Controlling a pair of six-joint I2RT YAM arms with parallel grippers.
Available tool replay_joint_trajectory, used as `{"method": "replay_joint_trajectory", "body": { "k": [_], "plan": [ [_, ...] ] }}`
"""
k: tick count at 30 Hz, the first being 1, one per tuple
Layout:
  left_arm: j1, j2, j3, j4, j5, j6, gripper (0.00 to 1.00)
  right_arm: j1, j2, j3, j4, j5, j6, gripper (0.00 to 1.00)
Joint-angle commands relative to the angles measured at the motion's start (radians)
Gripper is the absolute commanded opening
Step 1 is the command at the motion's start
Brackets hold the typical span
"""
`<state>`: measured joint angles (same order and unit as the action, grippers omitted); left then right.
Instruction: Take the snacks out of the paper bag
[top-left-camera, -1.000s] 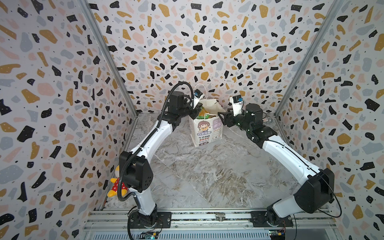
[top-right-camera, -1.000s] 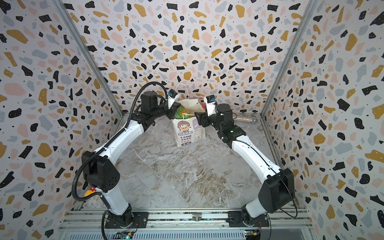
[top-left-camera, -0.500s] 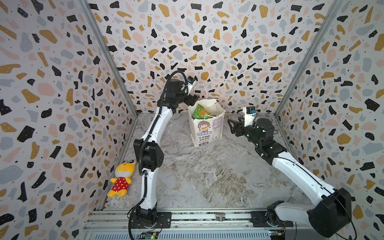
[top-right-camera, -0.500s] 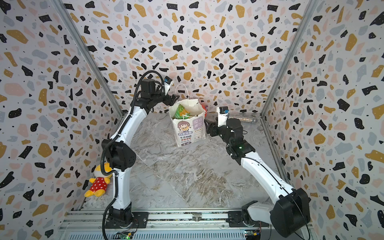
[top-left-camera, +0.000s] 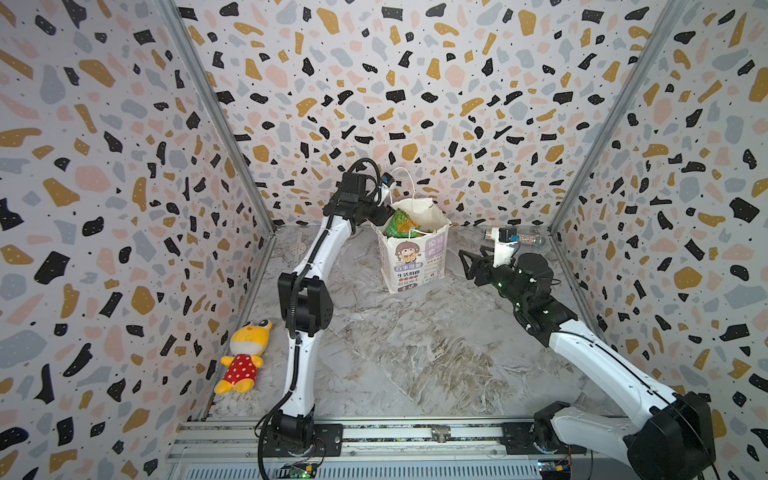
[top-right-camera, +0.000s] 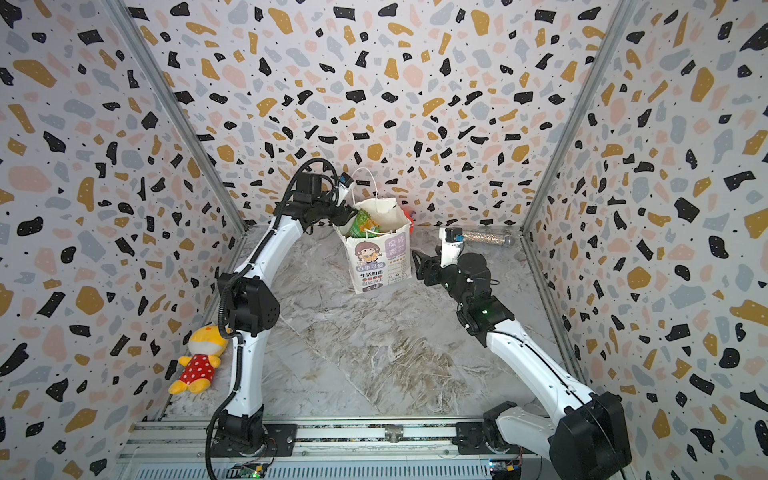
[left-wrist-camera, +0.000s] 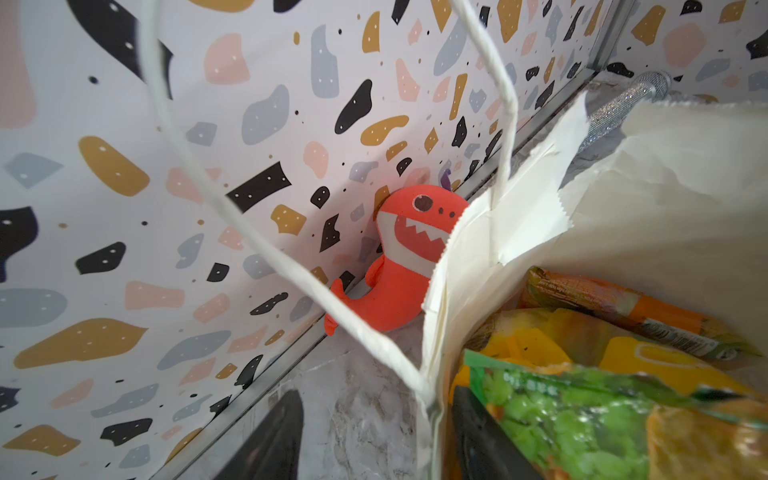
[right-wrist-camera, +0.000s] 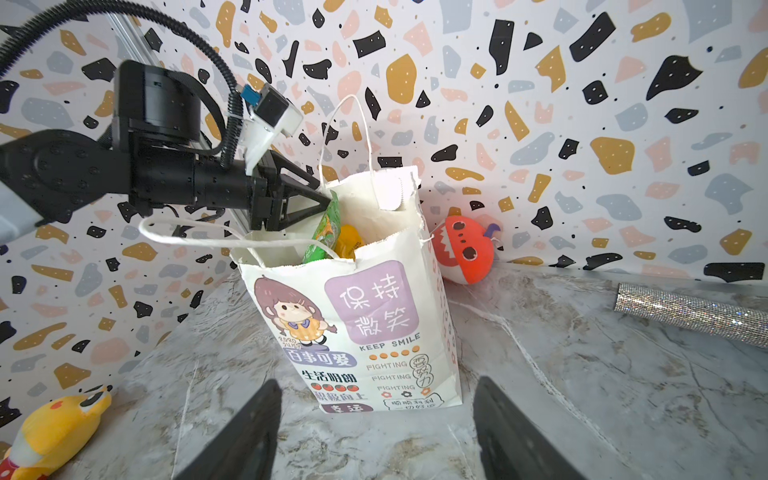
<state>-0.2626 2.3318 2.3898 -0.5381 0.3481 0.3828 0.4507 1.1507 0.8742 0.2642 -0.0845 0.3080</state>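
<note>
Your left tool (left-wrist-camera: 376, 415): jaws apart, astride the bag (top-left-camera: 415, 262) rim, one outside, one inside beside the green packet (left-wrist-camera: 561, 415). That packet stands on end, long axis up. All the snacks (right-wrist-camera: 347, 243) in view sit in the bag, upright on the worktop (top-left-camera: 415, 353). Your right tool (top-left-camera: 464, 264): apart, empty, farther off. Lower packets are hidden from you.

Links: glossy white shells — left arm (top-left-camera: 320, 249), right arm (top-left-camera: 602, 365).
Joints: bulky matte black housings, green light (top-right-camera: 483, 311) on the right.
Cabling: black corrugated hose (top-left-camera: 365, 164) beside the left arm.
Hands: black, triangular, trussed — left hand (right-wrist-camera: 322, 193), right hand (top-left-camera: 471, 251).
</note>
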Motion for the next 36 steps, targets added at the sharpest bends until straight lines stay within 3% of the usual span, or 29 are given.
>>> {"method": "replay_joint_trajectory", "body": {
  "k": [1, 6, 16, 26, 36],
  "plan": [
    [-0.001, 0.027, 0.035, 0.018, 0.02, 0.007, 0.57, -0.002, 0.011, 0.009, 0.025, -0.018, 0.011, 0.74],
    [-0.019, 0.046, 0.055, 0.058, 0.062, -0.002, 0.54, -0.001, 0.027, 0.021, 0.032, -0.03, 0.02, 0.74],
    [-0.062, 0.008, 0.011, 0.091, 0.082, 0.033, 0.0, -0.001, 0.042, 0.026, 0.042, -0.018, 0.025, 0.74],
    [-0.102, -0.192, -0.211, 0.174, 0.126, 0.096, 0.0, -0.002, 0.028, -0.007, 0.049, 0.024, 0.008, 0.74],
    [-0.163, -0.392, -0.463, 0.205, 0.148, 0.254, 0.0, -0.002, 0.021, 0.009, 0.01, 0.018, -0.01, 0.74]
  ]
}}
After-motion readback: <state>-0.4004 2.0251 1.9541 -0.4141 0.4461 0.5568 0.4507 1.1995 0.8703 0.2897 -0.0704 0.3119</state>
